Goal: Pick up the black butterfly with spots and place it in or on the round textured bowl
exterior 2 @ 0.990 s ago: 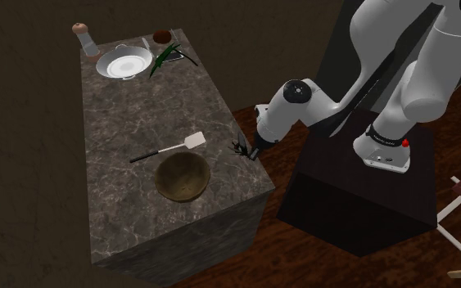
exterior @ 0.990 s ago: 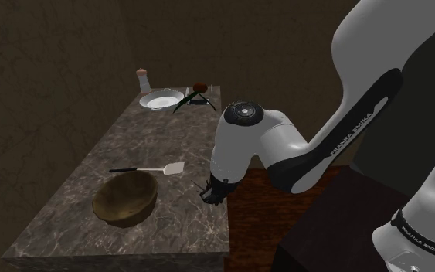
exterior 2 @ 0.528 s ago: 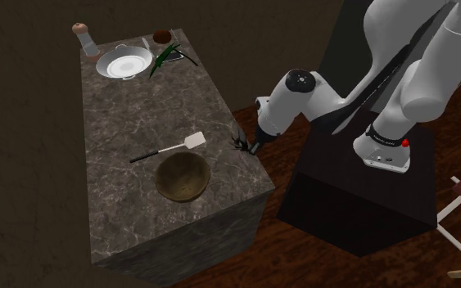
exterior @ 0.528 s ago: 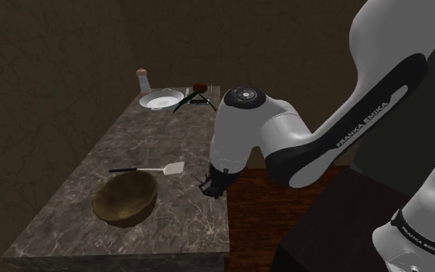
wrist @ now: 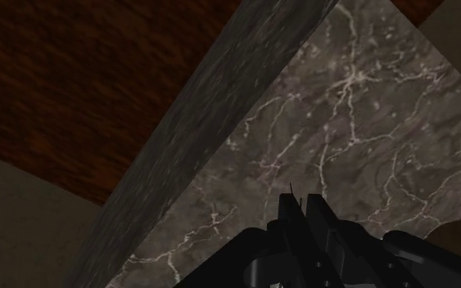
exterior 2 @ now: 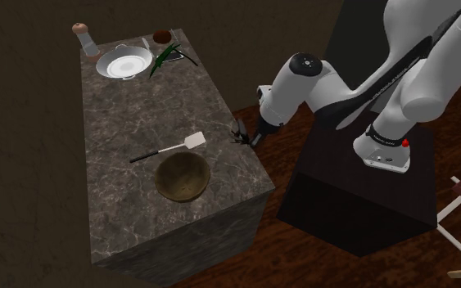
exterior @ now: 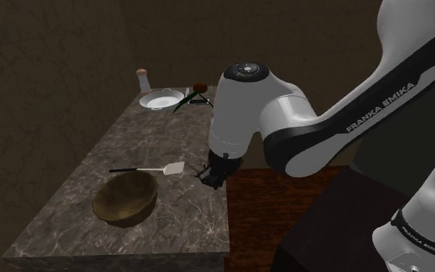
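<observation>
the gripper [exterior 2: 251,141] is clenched on the black butterfly [exterior 2: 238,132], a small spiky dark shape pinched between the fingertips. its markings are too small to make out. in the wrist view the two black fingers [wrist: 318,217] stand almost together, with a thin dark sliver of the butterfly [wrist: 292,192] poking out past them. the butterfly hangs just above the worktop [exterior 2: 138,106], over the long edge on the arm's side, about halfway along it.

the worktop is dark grey-brown marble with pale veins [wrist: 368,123] and a square, thick edge; beyond that edge lies a red-brown wooden floor [wrist: 73,65].

the bowl [exterior 2: 183,177] is round and deep, dull brown with a rough, mottled inside, and it sits about midway between the long edges, toward the worktop's near end, well apart from the gripper [exterior: 212,179]. a spatula [exterior 2: 171,149] with a white blade and thin dark handle lies flat between them.
</observation>
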Tool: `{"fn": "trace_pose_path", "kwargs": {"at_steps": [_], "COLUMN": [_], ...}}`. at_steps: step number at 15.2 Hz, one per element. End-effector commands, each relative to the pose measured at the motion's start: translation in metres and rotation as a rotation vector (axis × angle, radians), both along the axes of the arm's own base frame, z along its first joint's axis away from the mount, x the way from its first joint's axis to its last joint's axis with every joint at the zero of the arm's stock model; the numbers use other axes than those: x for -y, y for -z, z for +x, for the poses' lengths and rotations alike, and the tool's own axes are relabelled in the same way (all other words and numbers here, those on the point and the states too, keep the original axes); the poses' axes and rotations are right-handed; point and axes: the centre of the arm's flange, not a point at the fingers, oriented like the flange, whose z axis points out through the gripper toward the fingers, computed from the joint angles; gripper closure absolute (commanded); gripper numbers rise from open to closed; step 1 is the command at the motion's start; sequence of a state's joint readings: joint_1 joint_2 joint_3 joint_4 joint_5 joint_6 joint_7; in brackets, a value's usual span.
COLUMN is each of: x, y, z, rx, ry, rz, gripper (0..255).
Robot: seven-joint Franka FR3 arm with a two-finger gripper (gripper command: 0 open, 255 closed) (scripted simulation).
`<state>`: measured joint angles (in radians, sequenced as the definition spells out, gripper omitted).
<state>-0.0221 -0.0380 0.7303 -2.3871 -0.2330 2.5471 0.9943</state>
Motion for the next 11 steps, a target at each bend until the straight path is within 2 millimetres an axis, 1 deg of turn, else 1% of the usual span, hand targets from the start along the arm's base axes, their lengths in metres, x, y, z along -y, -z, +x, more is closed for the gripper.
{"fn": "trace_pose_path", "kwargs": {"at_steps": [1,11], "x": [-0.001,-0.001], "y": [-0.01,-0.063], "z": [0.001,0.001], "rx": [-0.001,-0.001], "ry": [0.0,0.0], "rz": [0.001,0.001], "gripper": [255,255]}}
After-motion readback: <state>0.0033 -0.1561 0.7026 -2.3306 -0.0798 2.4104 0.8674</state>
